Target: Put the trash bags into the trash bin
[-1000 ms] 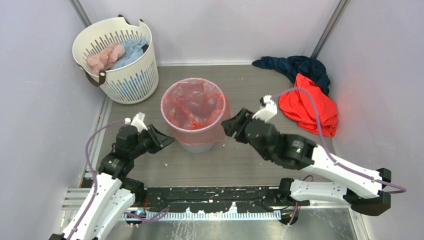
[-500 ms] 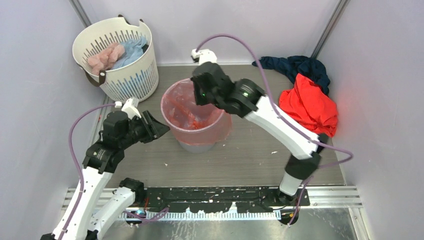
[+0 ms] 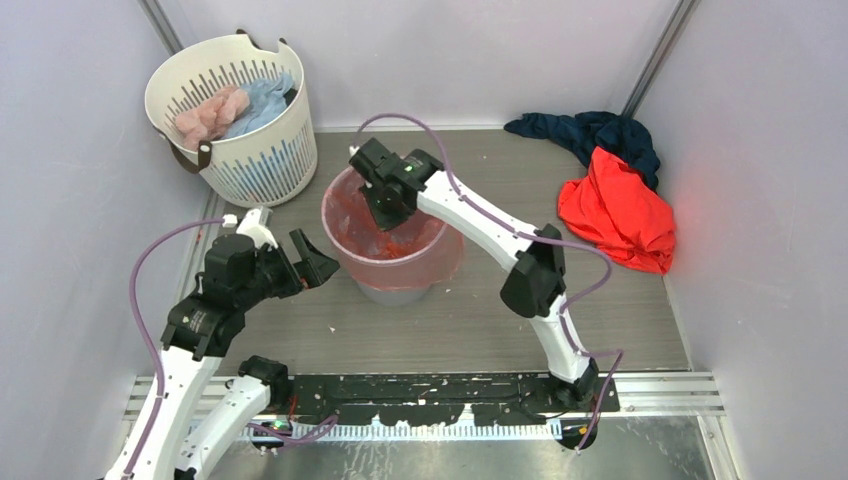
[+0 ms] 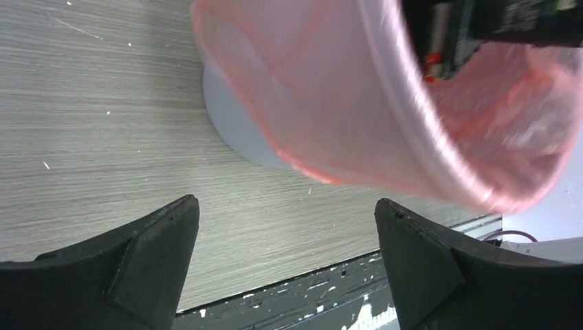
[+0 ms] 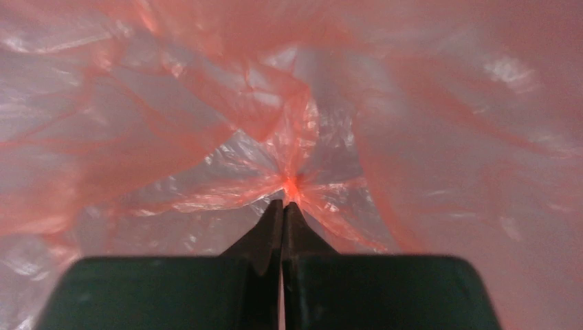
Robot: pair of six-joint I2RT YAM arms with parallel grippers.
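Note:
The translucent red-pink trash bag (image 3: 349,228) lines the light grey trash bin (image 3: 396,293) in the middle of the floor, its edge folded down over the rim. My right gripper (image 3: 392,218) reaches down inside the bin. In the right wrist view it is shut (image 5: 283,203), its tips still above the gathered knot of film at the bag's (image 5: 206,117) bottom. My left gripper (image 3: 310,262) hangs open just left of the bin, apart from it. In the left wrist view nothing is between its fingers (image 4: 285,206), and the bag-covered rim (image 4: 309,103) tilts above them.
A white slotted laundry basket (image 3: 252,165) with pink and blue cloth stands at the back left. A red-orange garment (image 3: 615,215) and a dark blue one (image 3: 590,135) lie at the back right. Walls close in on both sides; a black rail (image 3: 440,390) runs along the near edge.
My right arm swung from the bin's right side up over it and down inside, and its gripper shut. The left gripper opened wide and drew back a little to the left.

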